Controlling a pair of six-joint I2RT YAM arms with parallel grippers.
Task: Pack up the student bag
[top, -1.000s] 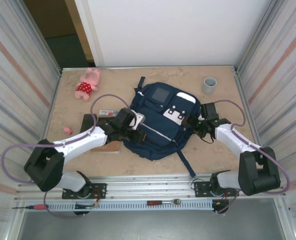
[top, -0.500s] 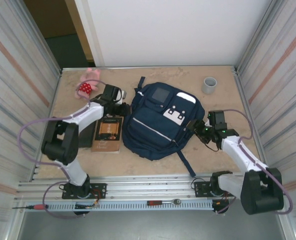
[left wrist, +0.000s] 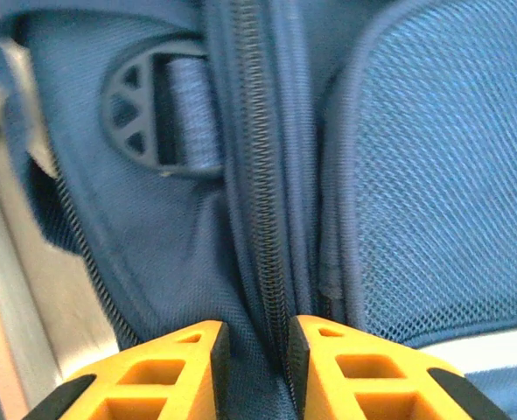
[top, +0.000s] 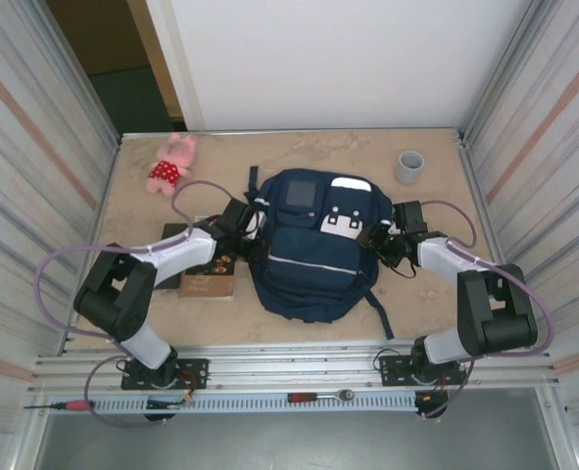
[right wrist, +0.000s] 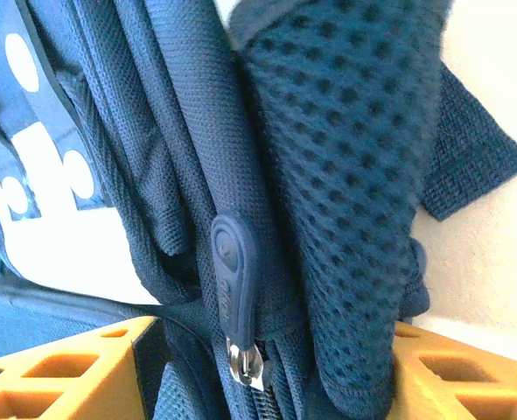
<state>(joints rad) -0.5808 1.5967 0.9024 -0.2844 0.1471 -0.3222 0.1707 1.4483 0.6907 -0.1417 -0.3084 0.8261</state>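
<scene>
The student bag (top: 313,250), navy blue with a grey panel and white patches, lies flat at the table's middle, its top toward the far side. My left gripper (top: 253,221) sits at its upper left edge. In the left wrist view the orange fingers (left wrist: 175,367) are shut on a fold of bag fabric and its zipper seam (left wrist: 262,201), and a dark strap buckle (left wrist: 149,109) shows above. My right gripper (top: 379,238) is at the bag's right edge. Its jaws stand wider, closed on thick side fabric, a mesh strap (right wrist: 345,157) and a zipper pull (right wrist: 234,262).
A pink plush toy (top: 171,163) lies at the far left and a grey cup (top: 410,166) at the far right. A brown book (top: 209,280) beside a dark flat item (top: 171,259) lies under my left arm. A ratchet (top: 320,397) rests on the front rail.
The bag has turned from tilted to square with the table. My left gripper came from beside the book to the bag's left edge and closed; the right gripper closed further on the bag's right side.
</scene>
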